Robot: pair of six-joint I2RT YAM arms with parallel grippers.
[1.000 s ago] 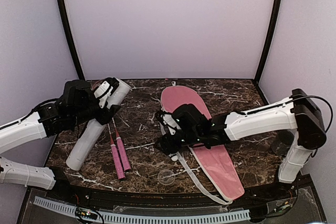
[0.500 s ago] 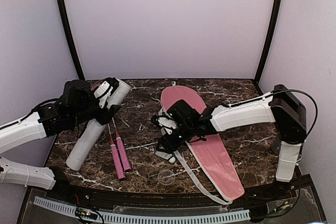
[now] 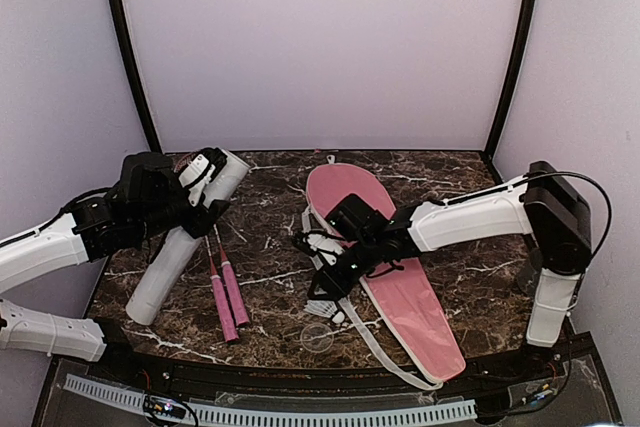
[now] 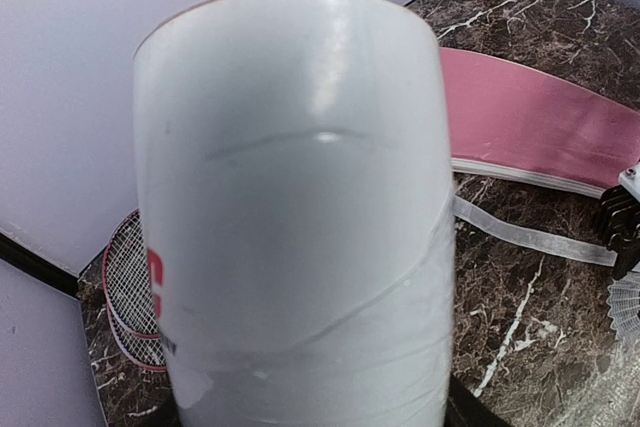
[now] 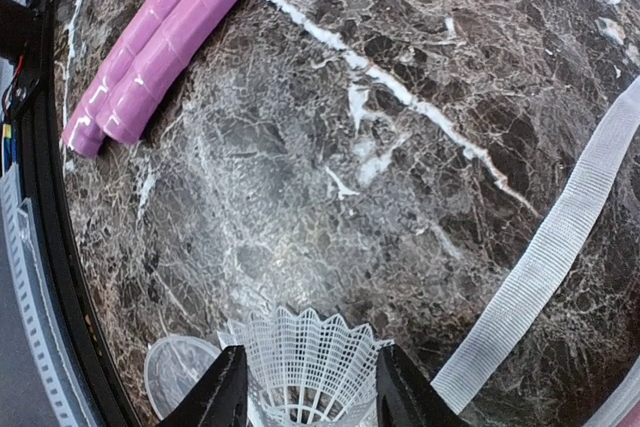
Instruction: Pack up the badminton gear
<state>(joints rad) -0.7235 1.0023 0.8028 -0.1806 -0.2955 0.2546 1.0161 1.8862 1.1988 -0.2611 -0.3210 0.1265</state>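
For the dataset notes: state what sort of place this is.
Probably a robot test booth: plain lilac walls and black corner posts enclose a marble-look table, two robot arms sit at its near edge, and a pink racket bag and white tube serve as props.

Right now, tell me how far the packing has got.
Nothing looks packed yet. The left hand holds the tube tilted; the right hand straddles a shuttlecock on the table, grip unclear. Still to do: that shuttlecock into the tube, and both rackets, lying outside the bag, into it.
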